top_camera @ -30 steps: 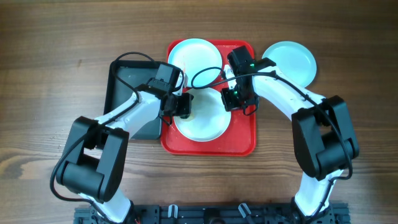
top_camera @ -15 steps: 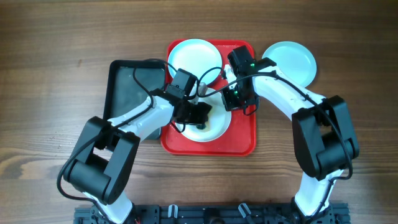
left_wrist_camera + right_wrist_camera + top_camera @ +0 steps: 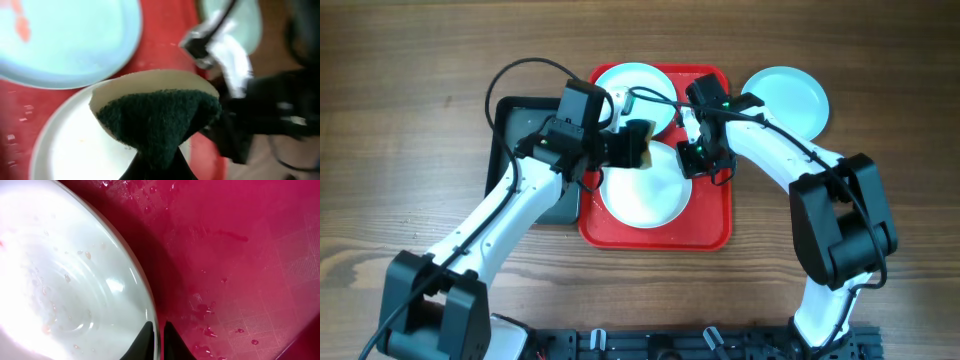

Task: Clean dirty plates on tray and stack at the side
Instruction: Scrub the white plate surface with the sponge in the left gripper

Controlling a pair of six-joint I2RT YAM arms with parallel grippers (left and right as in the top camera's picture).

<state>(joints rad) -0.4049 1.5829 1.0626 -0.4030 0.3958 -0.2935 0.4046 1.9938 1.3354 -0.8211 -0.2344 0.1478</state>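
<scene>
Quick status from the dish station. My left pincer (image 3: 620,150) is clamped tight on the sponge (image 3: 160,120), dark scrubby side facing out, and it's hanging over the far edge of the white plate (image 3: 645,195). The pad isn't actually touching the plate; it's lifted well above it. My right pincer (image 3: 159,340) is down to a narrow pinch with the white plate's rim sitting right between the tips, so I'd call that a steadying hold on the plate.

Where stuff is: the white plate lies flat in the middle of the red tray (image 3: 710,225). One pale blue plate (image 3: 633,85) sits at the back of the tray, just beside the white one. The other pale blue plate (image 3: 785,98) is off on the table to the right of the tray.

Progress, as I read it: that plate on the table looks like number one done (a "stack" of one so far, lol). The white one is mid-scrub, wet with droplets and a few faint specks. The back blue one has an orange smear (image 3: 22,31), so it's untouched. Roughly a third finished. The black tray (image 3: 525,130) on the left isn't part of this.
</scene>
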